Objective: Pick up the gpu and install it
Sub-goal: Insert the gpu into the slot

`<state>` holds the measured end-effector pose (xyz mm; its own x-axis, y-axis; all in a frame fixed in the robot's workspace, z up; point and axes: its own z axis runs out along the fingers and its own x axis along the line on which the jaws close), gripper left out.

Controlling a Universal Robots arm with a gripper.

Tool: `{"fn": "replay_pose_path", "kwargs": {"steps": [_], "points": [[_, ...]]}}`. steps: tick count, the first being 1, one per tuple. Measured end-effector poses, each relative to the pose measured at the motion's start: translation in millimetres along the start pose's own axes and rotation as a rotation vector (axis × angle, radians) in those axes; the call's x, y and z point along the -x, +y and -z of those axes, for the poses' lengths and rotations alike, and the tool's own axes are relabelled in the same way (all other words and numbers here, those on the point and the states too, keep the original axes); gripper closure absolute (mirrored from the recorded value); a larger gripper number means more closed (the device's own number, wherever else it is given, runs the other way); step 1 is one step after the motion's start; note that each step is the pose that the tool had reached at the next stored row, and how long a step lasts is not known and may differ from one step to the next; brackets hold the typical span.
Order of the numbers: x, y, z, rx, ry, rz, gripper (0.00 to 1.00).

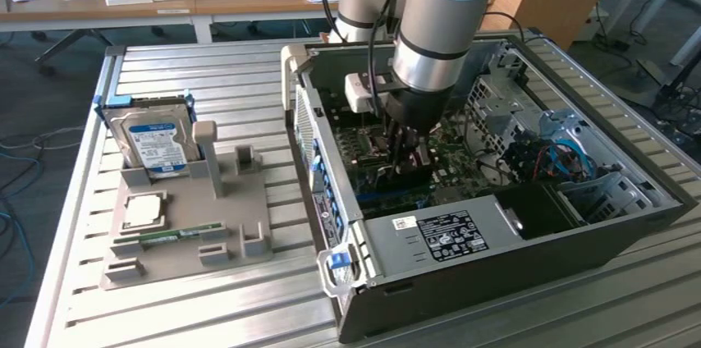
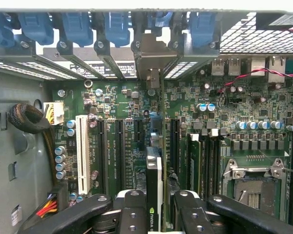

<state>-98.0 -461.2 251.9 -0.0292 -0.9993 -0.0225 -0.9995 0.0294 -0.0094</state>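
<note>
A slatted metal tabletop [image 1: 164, 299] carries an open computer case [image 1: 526, 258] lying on its side, with a grey holder tray [image 1: 219, 225] beside it toward the exterior view's left. The arm [image 1: 444, 20] reaches down into the case over the green motherboard [image 2: 234, 131]. On the tray stand a blue-labelled hard drive [image 1: 153, 143] and a small green memory stick [image 1: 176, 235]. The pincer [image 2: 154, 214] is clenched on the gpu [image 2: 154, 190], which stands on edge among the motherboard's expansion slots, its silvery end bracket [image 2: 151, 58] up against the case's rear slot openings.
</note>
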Motion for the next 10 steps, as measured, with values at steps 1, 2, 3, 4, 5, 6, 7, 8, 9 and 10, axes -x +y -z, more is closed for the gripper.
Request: {"fn": "replay_pose_path", "kwargs": {"steps": [1, 2, 3, 4, 5, 6, 7, 8, 9, 10], "points": [[-0.1, 0.1, 0.0, 0.0000, 0.0000, 0.000, 0.74], [-0.1, 0.1, 0.0, 0.0000, 0.0002, 0.000, 0.74], [-0.1, 0.1, 0.0, 0.0000, 0.0002, 0.000, 0.74], [-0.2, 0.1, 0.1, 0.0000, 0.0003, 0.000, 0.74], [-0.2, 0.1, 0.1, 0.0001, 0.0004, 0.000, 0.74], [-0.3, 0.1, 0.0, 0.0001, 0.0005, 0.000, 0.74], [-0.3, 0.2, -0.1, 0.0001, 0.0006, 0.000, 0.74], [-0.3, 0.2, -0.1, 0.0002, 0.0007, 0.000, 0.74], [-0.3, 0.2, -0.1, 0.0002, 0.0007, 0.000, 0.74], [-0.3, 0.3, -0.2, 0.0001, 0.0006, 0.000, 0.74]]}}
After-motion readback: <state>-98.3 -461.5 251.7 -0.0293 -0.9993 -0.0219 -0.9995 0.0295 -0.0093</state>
